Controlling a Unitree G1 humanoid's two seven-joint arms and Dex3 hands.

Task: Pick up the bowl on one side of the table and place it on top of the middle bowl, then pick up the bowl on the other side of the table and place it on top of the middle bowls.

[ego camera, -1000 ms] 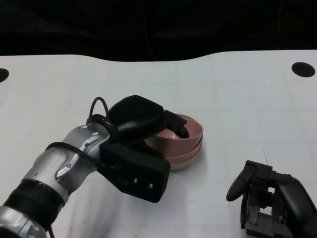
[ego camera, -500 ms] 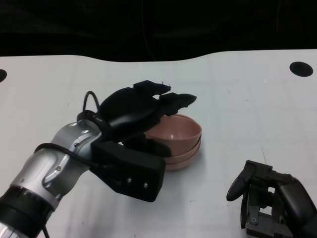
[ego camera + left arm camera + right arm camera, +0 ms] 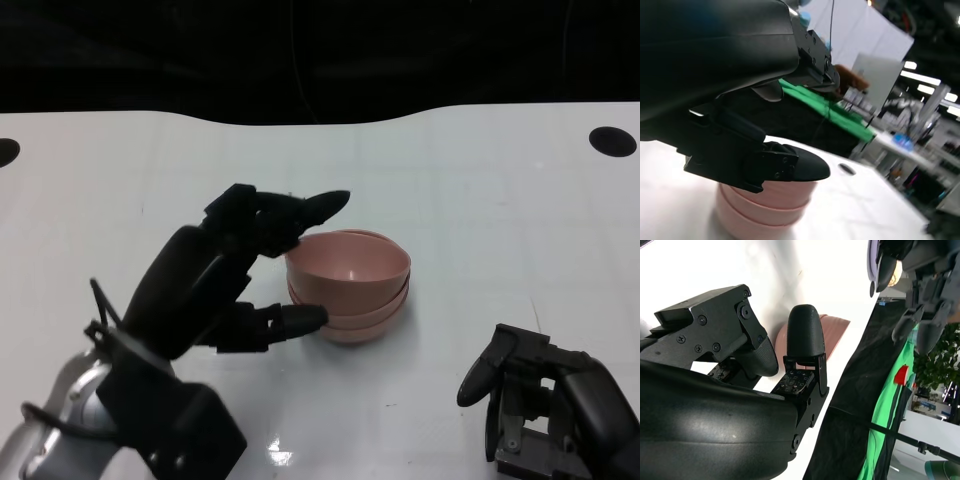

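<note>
The bowls [image 3: 348, 283] sit nested in one pink stack near the middle of the white bench [image 3: 480, 190]; three rims appear to show in the head view, which suggests both side bowls are already placed, though the lower edges are too close together to count with certainty. The left hand [image 3: 215, 275] hovers just beside the stack on the robot's left, fingers [image 3: 300, 208] spread and released, holding nothing; one finger reaches over the near rim and another lies low beside the stack wall, neither visibly touching. This pose is consistent with a hand that brackets the stack without gripping it. The right hand [image 3: 548, 405] is held above the bench well apart from the stack, at the robot's right, fingers curled inward on nothing. The head view alone gives the layout: stack, both hands and the gaps between them. The left wrist view adds a side profile of the stack [image 3: 765, 207], showing the bowls seated level, with a dark fingertip [image 3: 800, 167] in front of the top rim; contact cannot be judged there. The right wrist view shows only a sliver of the stack [image 3: 832, 332] behind its own fingers [image 3: 805, 332], confirming nothing lies between them. A dark hole [image 3: 612, 140] marks the far right bench edge.
</note>
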